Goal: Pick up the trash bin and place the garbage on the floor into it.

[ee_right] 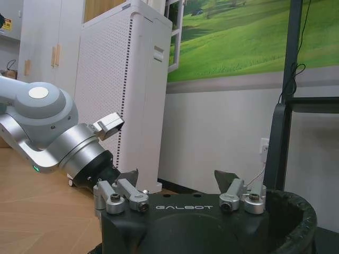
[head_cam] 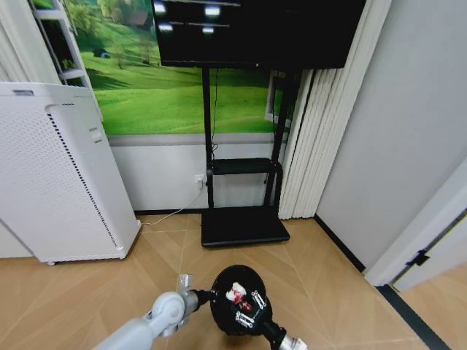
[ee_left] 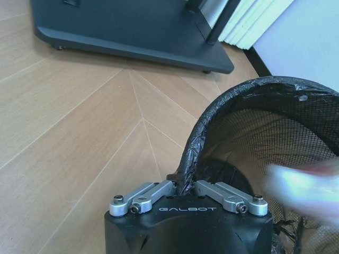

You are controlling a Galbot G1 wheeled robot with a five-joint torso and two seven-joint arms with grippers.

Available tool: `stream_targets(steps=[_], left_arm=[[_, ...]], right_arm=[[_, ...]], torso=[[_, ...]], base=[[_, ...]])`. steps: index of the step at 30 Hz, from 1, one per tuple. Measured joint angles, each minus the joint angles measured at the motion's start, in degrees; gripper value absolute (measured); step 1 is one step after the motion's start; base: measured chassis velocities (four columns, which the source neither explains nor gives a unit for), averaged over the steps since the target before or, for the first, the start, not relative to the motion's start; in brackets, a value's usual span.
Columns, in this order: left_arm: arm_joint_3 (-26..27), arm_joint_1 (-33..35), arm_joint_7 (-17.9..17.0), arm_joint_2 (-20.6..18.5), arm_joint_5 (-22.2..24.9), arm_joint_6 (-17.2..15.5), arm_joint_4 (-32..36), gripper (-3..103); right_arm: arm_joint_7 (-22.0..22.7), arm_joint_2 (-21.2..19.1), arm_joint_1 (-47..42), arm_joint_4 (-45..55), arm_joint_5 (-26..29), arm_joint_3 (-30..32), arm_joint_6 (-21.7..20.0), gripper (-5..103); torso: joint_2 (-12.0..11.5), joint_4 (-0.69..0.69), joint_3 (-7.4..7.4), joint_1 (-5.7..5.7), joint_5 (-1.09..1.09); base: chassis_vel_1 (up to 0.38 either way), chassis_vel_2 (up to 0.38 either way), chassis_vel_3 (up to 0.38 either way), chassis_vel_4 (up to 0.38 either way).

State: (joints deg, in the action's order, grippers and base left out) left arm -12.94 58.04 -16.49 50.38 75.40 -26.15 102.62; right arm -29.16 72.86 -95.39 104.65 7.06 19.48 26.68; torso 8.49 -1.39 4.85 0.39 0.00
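Observation:
The black mesh trash bin [head_cam: 219, 315] hangs just above the wooden floor, lined with a black bag. My left gripper [head_cam: 206, 295] is shut on its left rim; in the left wrist view the gripper [ee_left: 184, 182] pinches the rim [ee_left: 212, 114] and liner. My right gripper [head_cam: 246, 305] hovers over the bin's mouth, and in the right wrist view it [ee_right: 177, 180] stands open with nothing between its fingers. A crumpled red-and-white piece of garbage [head_cam: 236, 294] is falling into the bin, seen as a blurred pale shape [ee_left: 302, 188] in the left wrist view.
A tall white perforated air purifier [head_cam: 58, 175] stands at the left. Straight ahead is the TV stand with its flat black base [head_cam: 244, 226] on the floor. White vertical blinds [head_cam: 321, 138] and a grey wall close the right side.

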Motion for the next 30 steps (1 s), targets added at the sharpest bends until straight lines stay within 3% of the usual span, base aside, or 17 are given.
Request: stream_targets(steps=[2,3,5,9,12,13,15,17,20,22,24,26,28,29,30], left_arm=[[1.94,1.66,-0.01,-0.21,-0.48,0.17,0.77,0],[1.94,1.66,-0.01,-0.21,-0.48,0.17,0.77,0],[4.64,3.46,-1.52,-0.39,-1.01,2.28,2.14,0],[9.57,5.83,-4.5,-0.78,0.64,3.25,4.87,0],[16.7,10.03,-9.46,-2.86,2.56,5.81,8.81,0],[16.7,10.03,-9.46,-2.86,2.56,5.81,8.81,0],[22.01,12.75,-14.57,-5.68,4.87,7.39,11.25,0],[24.95,14.02,-16.6,-6.67,6.0,6.98,12.07,0],[34.0,19.04,-20.8,-8.41,9.11,5.28,14.87,0],[36.15,20.97,-21.07,-8.57,9.19,5.08,15.69,0],[45.73,29.22,-20.75,-8.37,9.6,2.9,19.36,0],[48.59,31.49,-20.57,-7.99,9.72,2.27,20.23,0],[60.35,42.83,-19.51,-4.49,9.72,0.33,23.45,0],[63.72,46.83,-18.38,-2.72,9.6,-0.6,24.12,0],[63.72,46.83,-18.38,-2.72,9.6,-0.6,24.12,0]], right_arm=[[0.0,0.11,-0.41,0.31,0.03,-0.17,0.04,90],[0.0,0.11,-0.41,0.31,0.03,-0.17,0.04,90],[0.44,0.23,-0.99,1.21,0.45,-0.05,0.1,99],[2.64,0.89,-1.79,2.98,0.8,1.39,-0.07,100],[8.8,1.92,-2.5,5.96,3.21,4.17,-2.04,100],[8.8,1.92,-2.5,5.96,3.21,4.17,-2.04,100],[11.82,1.96,-2.58,7.41,5.42,6.45,-3.22,100],[12.69,2.17,-2.81,7.98,6.06,8.16,-3.71,100],[15.6,4.59,-3.97,9.75,7.99,13.8,-5.45,100],[16.74,5.36,-3.92,10.04,9.26,14.48,-6.2,100],[19.81,8.18,-3.64,11.69,14.7,15.93,-9.23,100],[20.24,8.71,-3.66,12.04,15.48,16.15,-9.64,100],[21.1,10.54,-3.98,12.67,16.44,17.43,-10.39,100],[21.11,10.71,-4.13,12.66,16.09,17.69,-10.33,100],[21.11,10.71,-4.13,12.66,16.09,17.69,-10.33,100]], torso=[[0.0,0.0,0.0,0.0,0.0],[0.0,0.0,0.0,0.0,0.0],[0.0,0.0,0.0,0.0,0.0],[0.0,0.0,0.0,0.0,-0.01],[0.0,0.0,0.0,0.0,-0.01],[0.0,0.0,0.0,0.0,-0.01],[0.01,0.01,0.0,0.0,0.02],[0.0,0.02,0.0,0.0,0.01],[0.0,-0.02,0.0,0.0,-0.01],[0.0,-0.02,0.0,0.0,-0.03],[0.0,0.0,0.0,0.0,0.0],[0.0,-0.01,-0.01,0.0,0.0],[0.01,-0.01,-0.01,0.0,0.01],[0.01,0.0,-0.01,0.0,0.0],[0.01,0.0,-0.01,0.0,0.0]], base=[[0.0,0.0,0.0,0.0],[0.0,0.0,0.0,0.0],[0.0,0.0,0.0,0.0],[0.0,0.0,0.0,0.0],[0.0,0.0,0.0,0.0],[0.0,0.0,0.0,0.0],[0.0,0.0,0.0,0.0],[0.0,0.0,0.0,0.0],[0.0,0.0,0.0,0.0],[0.0,0.0,0.0,0.0],[0.0,0.0,0.0,0.0],[0.0,0.0,0.0,0.0],[0.0,0.0,0.0,0.0],[0.0,0.0,0.0,0.0],[0.0,0.0,0.0,0.0]])
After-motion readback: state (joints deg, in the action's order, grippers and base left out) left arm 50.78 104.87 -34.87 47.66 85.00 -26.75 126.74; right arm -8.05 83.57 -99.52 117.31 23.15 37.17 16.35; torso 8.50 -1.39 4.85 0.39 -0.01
